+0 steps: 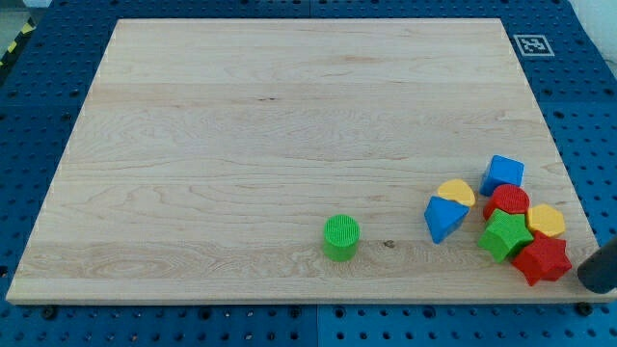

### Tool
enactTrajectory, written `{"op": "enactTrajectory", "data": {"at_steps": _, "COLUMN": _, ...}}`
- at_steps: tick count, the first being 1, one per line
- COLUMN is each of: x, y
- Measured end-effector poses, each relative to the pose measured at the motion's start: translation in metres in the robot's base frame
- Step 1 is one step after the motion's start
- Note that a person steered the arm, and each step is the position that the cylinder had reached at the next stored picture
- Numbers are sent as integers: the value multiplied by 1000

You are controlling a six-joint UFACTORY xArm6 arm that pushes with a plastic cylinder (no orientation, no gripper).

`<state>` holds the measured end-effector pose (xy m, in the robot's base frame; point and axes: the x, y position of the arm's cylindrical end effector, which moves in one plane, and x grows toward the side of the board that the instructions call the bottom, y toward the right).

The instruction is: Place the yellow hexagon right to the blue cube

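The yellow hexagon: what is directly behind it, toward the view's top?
Bare board lies behind the yellow hexagon; the blue cube sits up-left. The red block and green star crowd its left; its lower edge is covered.

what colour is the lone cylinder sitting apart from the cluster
Green: the cylinder shows clearly in the camera view, left of the cluster.

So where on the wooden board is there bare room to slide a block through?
Everything left of and above the green cylinder is bare. The gap between it and the blue wedge-shaped block is free. Crowded: bottom-right cluster around the blue cube, yellow hexagon, beside my tip.
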<state>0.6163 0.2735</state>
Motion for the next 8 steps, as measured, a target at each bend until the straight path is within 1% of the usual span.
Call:
{"op": "enactTrajectory", "data": {"at_steps": 2, "x": 2, "y": -3}}
{"op": "enactTrajectory", "data": {"at_steps": 3, "x": 2, "y": -18}}
{"op": "enactTrajectory", "data": {"at_steps": 5, "x": 1, "y": -28}}
{"op": "enactTrajectory", "data": {"at_steps": 6, "x": -12, "y": -28}}
{"op": "enactTrajectory", "data": {"at_steps": 8, "x": -67, "y": -28}}
